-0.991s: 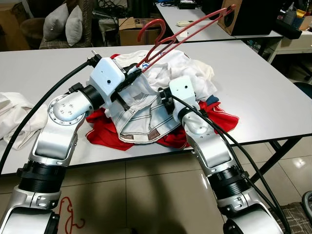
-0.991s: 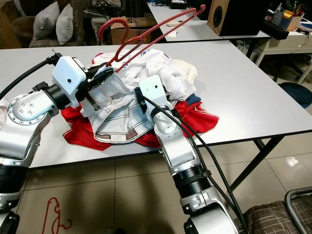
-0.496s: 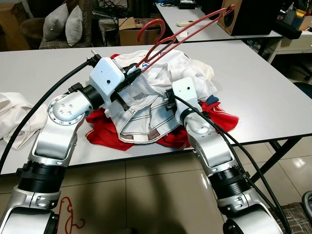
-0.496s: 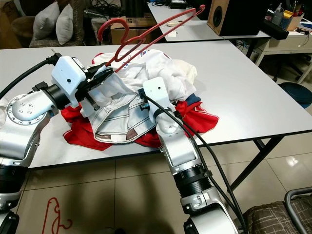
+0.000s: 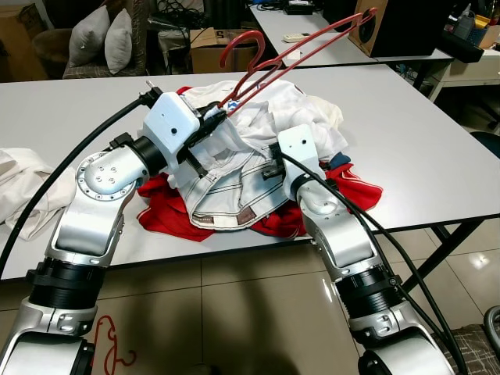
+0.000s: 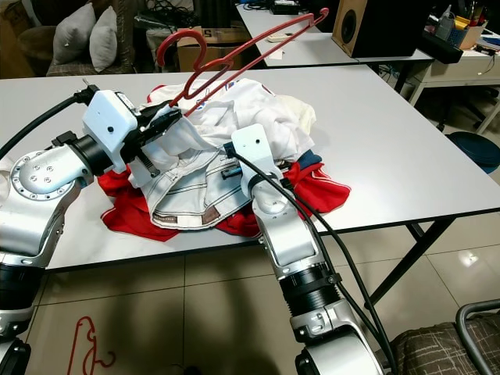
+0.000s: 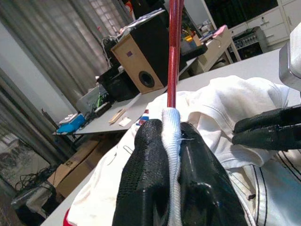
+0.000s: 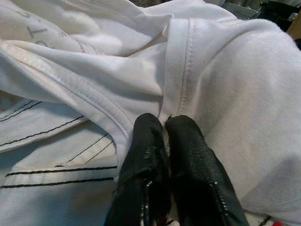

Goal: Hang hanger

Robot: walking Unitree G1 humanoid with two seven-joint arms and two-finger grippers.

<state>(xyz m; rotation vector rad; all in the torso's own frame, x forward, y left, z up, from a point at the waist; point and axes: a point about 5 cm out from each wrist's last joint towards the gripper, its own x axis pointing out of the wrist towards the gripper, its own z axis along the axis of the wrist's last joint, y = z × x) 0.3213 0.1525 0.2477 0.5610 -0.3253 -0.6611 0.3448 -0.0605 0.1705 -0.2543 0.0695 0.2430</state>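
Two grippers are at work, and both are closed. My left gripper (image 7: 170, 141) is clamped on a fold of white cloth together with the lower end of the red hanger (image 5: 293, 48), which juts up and away from it over the clothes pile (image 5: 258, 156) on the white table (image 5: 406, 133), its hook high above the shirts. My right gripper (image 8: 162, 136) has its fingers pressed together on the hem of the white shirt (image 8: 225, 94), just beside the left gripper. Over the last second my right wrist has slid slightly toward the right side of the pile while the hanger has stayed put. I judge this as drawing the shirt along the hanger's arm, so the garment is not yet seated. Another red hanger (image 5: 109, 344) lies on the floor.
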